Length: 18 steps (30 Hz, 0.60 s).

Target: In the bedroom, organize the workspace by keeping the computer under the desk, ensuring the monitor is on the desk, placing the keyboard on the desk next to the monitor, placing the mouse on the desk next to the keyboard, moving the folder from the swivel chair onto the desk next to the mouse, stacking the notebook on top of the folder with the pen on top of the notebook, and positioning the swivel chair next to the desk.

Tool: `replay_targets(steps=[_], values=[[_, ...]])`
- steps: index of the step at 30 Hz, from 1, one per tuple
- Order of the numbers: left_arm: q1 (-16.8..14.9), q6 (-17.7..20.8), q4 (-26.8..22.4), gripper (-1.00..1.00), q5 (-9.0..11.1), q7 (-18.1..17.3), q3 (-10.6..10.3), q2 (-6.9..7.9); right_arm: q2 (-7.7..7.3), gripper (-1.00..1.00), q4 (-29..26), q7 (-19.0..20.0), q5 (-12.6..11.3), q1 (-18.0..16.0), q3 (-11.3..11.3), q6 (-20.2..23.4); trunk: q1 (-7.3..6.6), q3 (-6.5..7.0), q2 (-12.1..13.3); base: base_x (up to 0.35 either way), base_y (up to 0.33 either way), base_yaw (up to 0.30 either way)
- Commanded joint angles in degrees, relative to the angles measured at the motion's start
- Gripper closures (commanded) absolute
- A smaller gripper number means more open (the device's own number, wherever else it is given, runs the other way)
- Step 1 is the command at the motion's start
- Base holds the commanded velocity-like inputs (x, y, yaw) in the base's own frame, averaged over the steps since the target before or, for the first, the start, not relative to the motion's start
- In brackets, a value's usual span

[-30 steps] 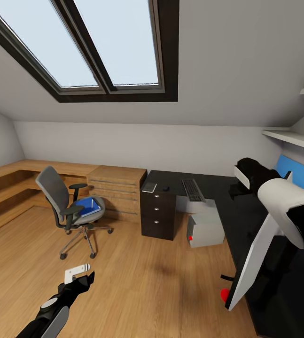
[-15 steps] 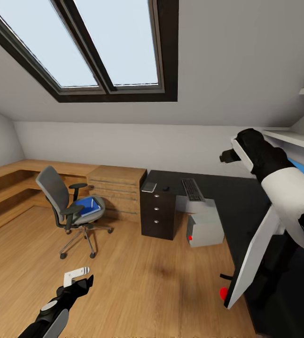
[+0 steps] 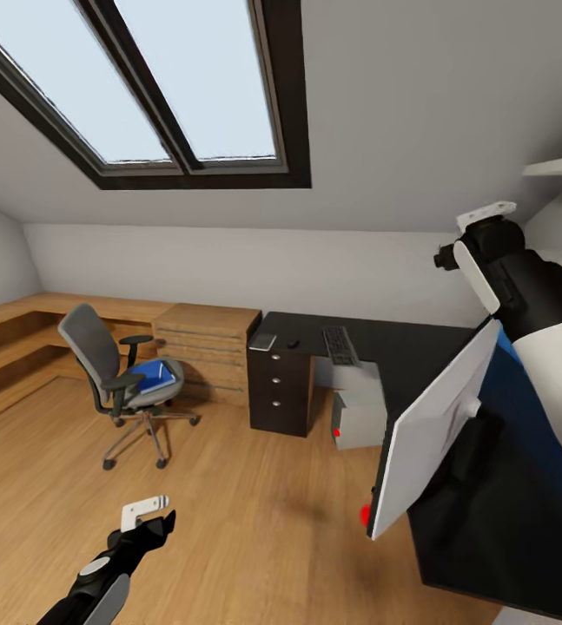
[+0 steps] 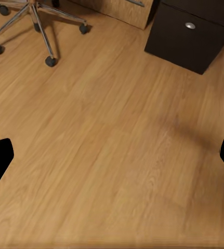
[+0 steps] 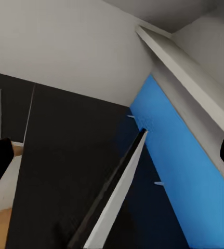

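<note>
We see our left gripper (image 3: pixel 146 514) spread wide over bare wooden floor (image 4: pixel 112 155), the swivel chair (image 3: pixel 111 369) beyond it. Our right gripper (image 3: pixel 480 217), also wide, hangs above the desk (image 3: pixel 419 347), the tilted monitor (image 3: pixel 433 425) below it.

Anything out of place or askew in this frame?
Yes. The monitor leans steeply at the near edge of the desk, white back toward the camera, its red-dotted lower corner hanging past the edge over the floor. The blue folder lies on the swivel chair seat, away from the desk.
</note>
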Motion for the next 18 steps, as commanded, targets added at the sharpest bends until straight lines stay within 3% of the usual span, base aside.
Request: replay_targets(steps=[1, 8, 11, 17, 18], values=[[0.0, 0.1, -0.1, -1.00, 0.1, 0.5, -0.4, 0.06, -0.10, -1.00, -0.8, -1.6, -0.6, 0.9, 0.1, 0.2, 0.01, -0.03, -0.1, -0.126, -0.295, 0.000], [0.0, 0.2, 1.6, -1.00, -0.5, 0.6, -0.9, 0.05, 0.00, -1.00, -6.1, -3.8, -0.6, 7.5, -2.1, 0.2, 0.01, -0.03, -0.1, -0.277, -0.156, 0.000], [0.0, 0.2, 2.9, -1.00, -0.6, 0.5, -0.9, 0.05, 0.07, -1.00, -10.5, -5.4, -0.6, 12.6, -3.8, 0.2, 0.01, -0.03, -0.1, -0.299, -0.119, 0.000], [0.0, 0.3, 3.7, -1.00, -0.5, 0.4, -0.9, 0.04, -0.14, -1.00, -22.1, -7.1, -0.6, 23.5, -14.9, -0.2, 0.01, -0.03, -0.1, -0.330, 0.044, 0.000], [0.0, 0.3, 4.1, -1.00, -0.5, 0.4, -0.9, 0.04, -0.13, -1.00, -25.3, -7.2, -0.5, 27.3, -18.9, -1.1, 0.01, -0.03, -0.1, -0.334, 0.079, 0.000]])
